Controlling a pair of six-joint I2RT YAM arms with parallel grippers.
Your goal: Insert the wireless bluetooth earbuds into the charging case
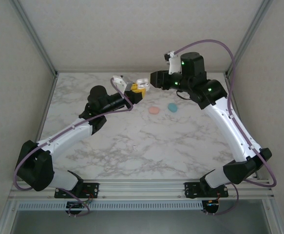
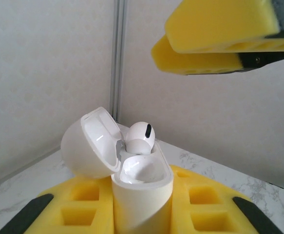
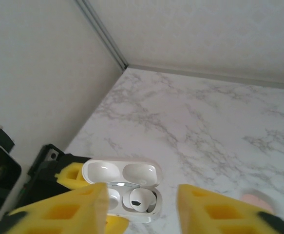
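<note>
The left claw [image 2: 142, 217] is clamped on the open white charging case [image 2: 144, 195]. One white earbud [image 2: 141, 138] sits in a well, and the other well is empty. The right claw [image 3: 142, 209] hangs just above the case, jaws apart, holding nothing. The earbud looks light, hard and slippery, and is probably best pinched by its rounded head.

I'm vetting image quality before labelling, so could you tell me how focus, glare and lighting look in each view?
Left wrist: charging case and seated earbud sharp, small glare inside the lid, right gripper overhead slightly soft. Right wrist: its own pads blurred, case in focus. Top external: even, soft lighting, faint shadows, case tiny.
</note>
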